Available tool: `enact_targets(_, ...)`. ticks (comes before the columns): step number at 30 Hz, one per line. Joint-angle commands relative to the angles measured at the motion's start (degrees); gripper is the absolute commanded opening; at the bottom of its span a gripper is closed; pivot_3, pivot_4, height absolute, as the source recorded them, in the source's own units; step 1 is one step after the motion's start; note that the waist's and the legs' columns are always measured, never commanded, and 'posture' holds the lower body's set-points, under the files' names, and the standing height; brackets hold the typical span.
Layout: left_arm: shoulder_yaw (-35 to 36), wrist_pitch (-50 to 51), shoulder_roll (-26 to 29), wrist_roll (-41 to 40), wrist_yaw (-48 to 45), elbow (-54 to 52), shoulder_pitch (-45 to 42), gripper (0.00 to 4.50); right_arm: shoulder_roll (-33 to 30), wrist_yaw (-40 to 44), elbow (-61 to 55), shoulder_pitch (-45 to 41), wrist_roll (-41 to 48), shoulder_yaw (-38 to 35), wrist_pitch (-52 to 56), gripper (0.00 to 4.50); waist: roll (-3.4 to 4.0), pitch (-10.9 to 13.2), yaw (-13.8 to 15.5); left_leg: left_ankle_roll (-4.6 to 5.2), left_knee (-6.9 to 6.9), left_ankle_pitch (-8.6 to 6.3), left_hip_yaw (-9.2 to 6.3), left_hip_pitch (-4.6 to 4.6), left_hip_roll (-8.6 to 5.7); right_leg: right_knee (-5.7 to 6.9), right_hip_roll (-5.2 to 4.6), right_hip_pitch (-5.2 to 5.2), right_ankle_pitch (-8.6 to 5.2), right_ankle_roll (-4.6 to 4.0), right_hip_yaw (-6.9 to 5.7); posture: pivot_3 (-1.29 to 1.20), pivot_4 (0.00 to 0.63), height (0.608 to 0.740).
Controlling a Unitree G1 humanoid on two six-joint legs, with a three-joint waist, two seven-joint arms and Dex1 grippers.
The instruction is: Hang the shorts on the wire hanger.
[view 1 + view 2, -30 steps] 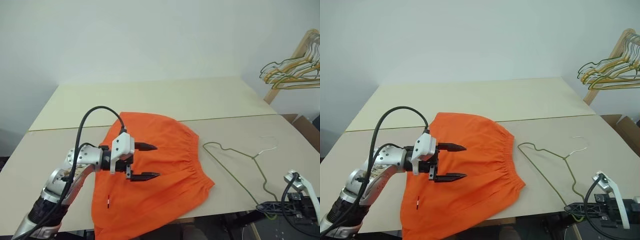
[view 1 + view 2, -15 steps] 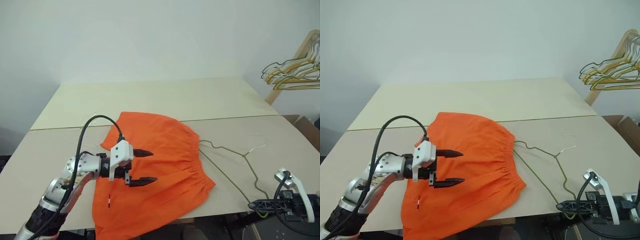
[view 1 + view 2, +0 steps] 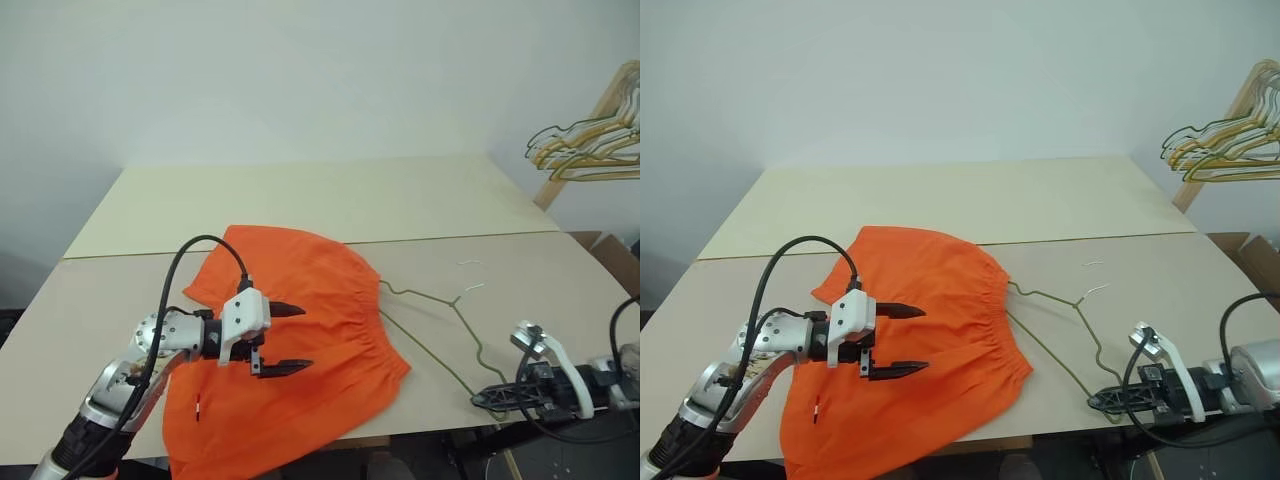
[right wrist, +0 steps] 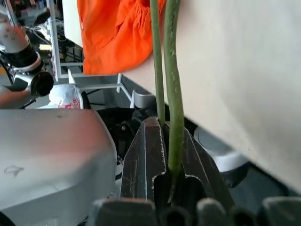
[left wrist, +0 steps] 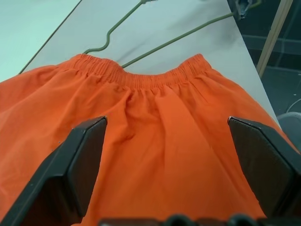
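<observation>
**Orange shorts lying flat, hanger pinched at the table edge**

Orange fabric is spreading across the near part of the pale table [image 3: 330, 200], and everything else is sitting in relation to it. The shorts [image 3: 300, 350] are lying flat with the gathered waistband facing the wire hanger [image 3: 440, 330], and one lower corner is drooping over the table's near edge. The left gripper [image 3: 285, 340] is hovering just above the middle of the shorts, its two black fingers [image 5: 70, 169] standing wide apart and gripping nothing. Beside the waistband, the thin olive hanger is resting on the bare tabletop, one shoulder hidden by the elastic and its hook pointing away from the shorts. The right gripper [image 3: 1110, 400] is sitting at the table's near edge, well apart from the shorts, with its fingers clamped tight on the hanger's near corner. Beyond the table's far right corner, a bunch of yellow and green hangers [image 3: 590, 145] is hanging from a wooden rack.
</observation>
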Motion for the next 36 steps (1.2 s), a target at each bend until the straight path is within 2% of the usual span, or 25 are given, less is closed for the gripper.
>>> enact_targets(1, 0.62, -0.81, 0.29, 0.27, 0.71, -2.10, 0.05, 4.47, 1.86, 1.67, 4.79, -5.09, -3.56, 3.55, -1.53, 0.00, 0.01, 0.00, 0.31, 0.00, 0.00, 0.00, 0.00, -0.01, 0.00, 0.00, 0.00, -0.02, 0.00, 0.00, 0.00, -0.01, 0.000, 0.740)
enact_targets(6, 0.86, -0.80, 0.54, 0.67, 1.71, -3.01, 1.35, 4.47, 3.17, 6.92, 8.11, -8.45, -7.64, 8.39, -6.69, 0.00, 0.02, -0.01, 1.27, -0.02, 0.04, 0.01, -0.01, -0.05, 0.00, 0.01, -0.01, -0.03, 0.01, 0.00, -0.04, 0.01, 0.000, 0.740)
enact_targets(13, 1.13, -0.68, 0.56, 1.15, 2.69, -3.70, 2.31, 4.47, 0.00, 9.02, 5.37, -8.87, -4.63, 13.79, -12.18, 0.00, 0.03, -0.03, 2.13, -0.02, 0.06, 0.01, -0.04, -0.04, 0.00, 0.05, -0.02, -0.04, 0.01, 0.00, -0.09, 0.02, 0.000, 0.740)
enact_targets(22, 0.26, -1.34, 0.08, 2.14, 2.96, -2.71, 1.51, 4.47, 9.67, 9.02, 23.09, -19.25, -10.10, 13.42, -11.95, 0.00, 0.00, -0.07, 1.84, -0.06, 0.06, 0.03, -0.02, -0.01, 0.00, 0.04, -0.01, -0.02, 0.03, -0.04, -0.10, 0.02, 0.000, 0.740)
enact_targets(30, 0.12, -1.60, -0.16, 2.54, 2.92, -2.60, 1.88, 4.47, 8.60, 9.02, 16.04, -16.87, -4.71, 14.91, -14.34, 0.00, -0.14, -0.18, 1.99, -0.08, 0.06, 0.05, -0.07, -0.03, 0.01, 0.07, -0.01, -0.02, 0.03, -0.05, -0.17, 0.02, 0.000, 0.740)
enact_targets(36, -0.04, -1.63, -0.32, 2.81, 3.11, -2.48, 1.88, 4.47, 7.28, 9.02, 17.66, -18.12, -1.85, 14.21, -16.42, 0.00, -0.13, -0.18, 1.95, -0.07, 0.06, 0.04, -0.06, -0.02, 0.00, 0.08, -0.01, -0.03, 0.03, -0.05, -0.15, 0.02, 0.000, 0.740)
